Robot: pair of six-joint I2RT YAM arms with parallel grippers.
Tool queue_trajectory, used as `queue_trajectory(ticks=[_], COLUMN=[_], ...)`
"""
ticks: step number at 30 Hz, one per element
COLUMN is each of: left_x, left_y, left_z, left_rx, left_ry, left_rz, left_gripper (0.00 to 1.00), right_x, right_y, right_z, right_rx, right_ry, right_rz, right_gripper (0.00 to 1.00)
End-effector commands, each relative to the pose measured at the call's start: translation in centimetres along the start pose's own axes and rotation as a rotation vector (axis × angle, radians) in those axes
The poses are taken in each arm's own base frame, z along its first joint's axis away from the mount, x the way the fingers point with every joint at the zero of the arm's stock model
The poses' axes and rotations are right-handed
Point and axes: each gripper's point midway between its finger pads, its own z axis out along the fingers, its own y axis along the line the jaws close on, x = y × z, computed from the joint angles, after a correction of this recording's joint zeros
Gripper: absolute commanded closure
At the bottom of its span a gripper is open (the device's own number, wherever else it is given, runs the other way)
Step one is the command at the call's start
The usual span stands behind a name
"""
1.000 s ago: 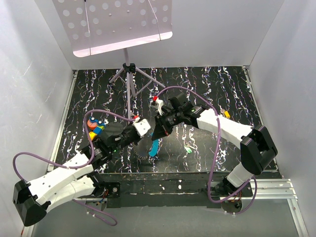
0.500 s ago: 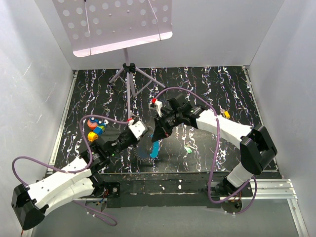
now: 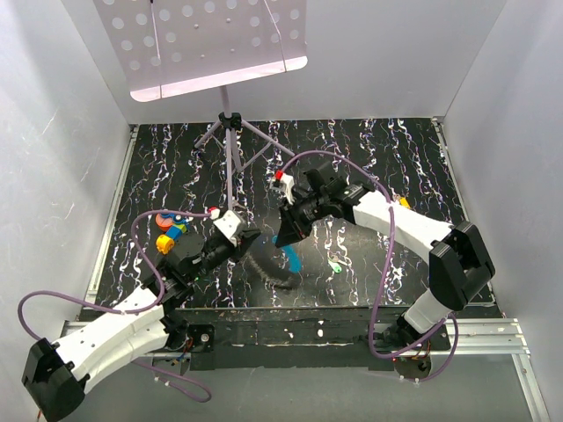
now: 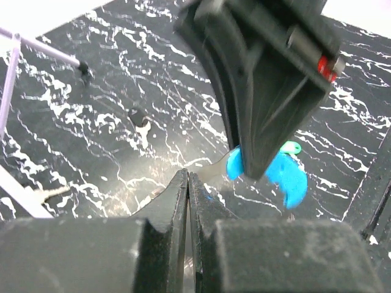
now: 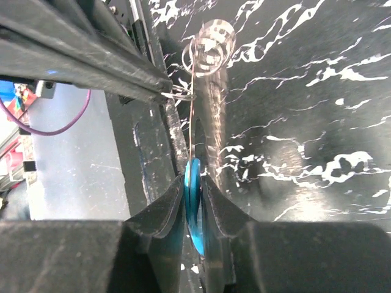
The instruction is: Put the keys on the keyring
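Black, white-veined tabletop (image 3: 387,158), purple music stand (image 3: 230,141) at its 12 o'clock edge. Left arm (image 3: 114,321) reaches in from 7 o'clock, right arm (image 3: 405,224) from 4 o'clock; the tips meet near the middle, close but apart. Left pincer (image 3: 246,239) is pressed fully together; can't tell whether anything thin is caught in it. Right pincer (image 3: 288,237) is narrow, nipping the blue tag of the keyring (image 5: 193,201) edge-on. The wire of the loop runs out from the tag toward the left pincer, its far end blurred. The key (image 3: 337,264), green head, lies loose on the tabletop at about 4 o'clock from the right pincer, near but not touching. From the left pincer it is at roughly 3 to 4 o'clock, beyond the right one, so the right arm is nearer. The key's long axis runs from about 5 to 11 o'clock. Judgement: the key is not yet threaded and neither pincer is free for it.
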Motion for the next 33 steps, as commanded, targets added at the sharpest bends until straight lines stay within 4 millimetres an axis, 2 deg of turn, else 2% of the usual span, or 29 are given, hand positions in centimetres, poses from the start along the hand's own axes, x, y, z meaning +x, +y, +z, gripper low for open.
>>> queue_trajectory(ticks=[1,7,14,17,20,22,25,28,33], left_x=[0.0,-0.2,-0.5,-0.8,-1.0,-1.6,-2.6,-3.8,-5.1], left_y=[-0.3,-0.5,0.0,-0.1,-0.5,-0.7,-0.7,-0.4,0.0], left_z=[-0.6,-0.5,-0.6,-0.6,-0.5,-0.5,-0.4,-0.5,-0.7], left_rx=[0.058,0.130,0.134,0.151,0.192,0.222,0.254,0.276,0.298], left_ry=[-0.045,-0.052,-0.038,-0.038,-0.028,-0.029,-0.030,-0.030,-0.020], left_rz=[-0.099,-0.138,-0.147,-0.137,-0.120,-0.106,-0.087,-0.076,-0.034], left_gripper=[1.00,1.00,1.00,1.00,1.00,1.00,1.00,1.00,1.00], right_x=[-3.7,-4.6,-5.6,-5.6,-5.7,-6.2,-8.1,-9.9,-9.6], right_y=[0.8,1.7,2.4,3.1,4.7,4.7,3.9,4.5,4.7], right_z=[-2.5,-3.6,-4.0,-4.4,-5.3,-5.7,-6.0,-6.6,-6.9], right_rx=[-0.007,-0.044,-0.087,-0.137,-0.217,-0.218,-0.171,-0.158,-0.157], right_ry=[-0.088,-0.081,-0.047,-0.035,-0.006,0.014,0.015,-0.018,-0.020], right_rz=[-0.112,-0.188,-0.272,-0.333,-0.446,-0.529,-0.655,-0.715,-0.715], right_gripper=[0.73,0.68,0.68,0.68,0.65,0.64,0.63,0.63,0.63])
